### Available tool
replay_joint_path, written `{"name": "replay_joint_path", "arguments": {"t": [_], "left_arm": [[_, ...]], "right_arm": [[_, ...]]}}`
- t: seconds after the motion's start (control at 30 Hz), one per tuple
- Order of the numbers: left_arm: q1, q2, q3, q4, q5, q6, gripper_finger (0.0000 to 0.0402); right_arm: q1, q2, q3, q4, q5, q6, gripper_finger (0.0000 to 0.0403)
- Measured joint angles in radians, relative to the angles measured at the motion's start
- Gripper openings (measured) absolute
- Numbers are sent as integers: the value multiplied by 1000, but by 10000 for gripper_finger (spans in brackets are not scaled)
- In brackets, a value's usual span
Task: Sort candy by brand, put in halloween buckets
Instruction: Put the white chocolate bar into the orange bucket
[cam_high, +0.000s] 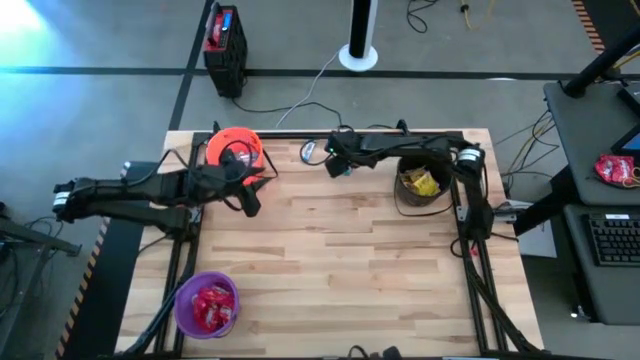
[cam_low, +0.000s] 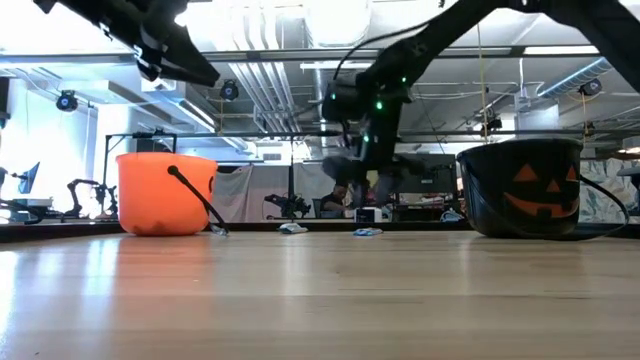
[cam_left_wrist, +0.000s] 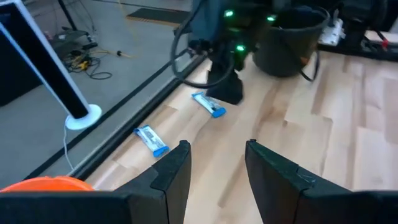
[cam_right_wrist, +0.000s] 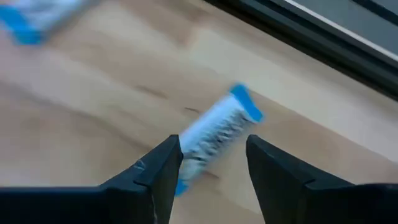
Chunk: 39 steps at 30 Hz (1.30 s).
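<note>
We are on the blue-and-white candy (cam_right_wrist: 214, 134): two pieces lie on the desk (cam_high: 340, 260) near its 12 o'clock edge. The right gripper (cam_right_wrist: 211, 168) hovers just above one, jaws apart and empty. Next we judge it must lower, close, lift, then carry to a bucket, probably the orange bucket (cam_high: 233, 146). The left gripper (cam_left_wrist: 216, 168) waits there, jaws apart

A second blue-and-white candy (cam_right_wrist: 37, 18) is blurred and cut off at the right wrist view's upper left (wrapper print unreadable). The black bucket (cam_left_wrist: 292, 40) is cropped at the left wrist view's top.
</note>
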Motion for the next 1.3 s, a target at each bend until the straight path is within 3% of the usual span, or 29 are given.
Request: {"name": "replay_joint_path", "arguments": {"t": [0.17, 0.43, 0.7, 1.07, 1.3], "left_arm": [[-53, 0, 0, -37, -13, -8, 136], [-165, -20, 0, -36, -173, -17, 136], [-229, -45, 0, -38, -180, -31, 136], [-272, -48, 13, -60, -183, -60, 136], [-342, -45, 13, -64, -182, -130, 136]], "right_arm": [[-11, 25, -2, -34, 28, 95, 200], [-22, 67, -3, 36, 24, 127, 233], [-24, 116, -4, 61, -14, 158, 249], [30, 158, -1, 77, -25, 106, 231], [128, 129, -4, 62, -62, -37, 188]]}}
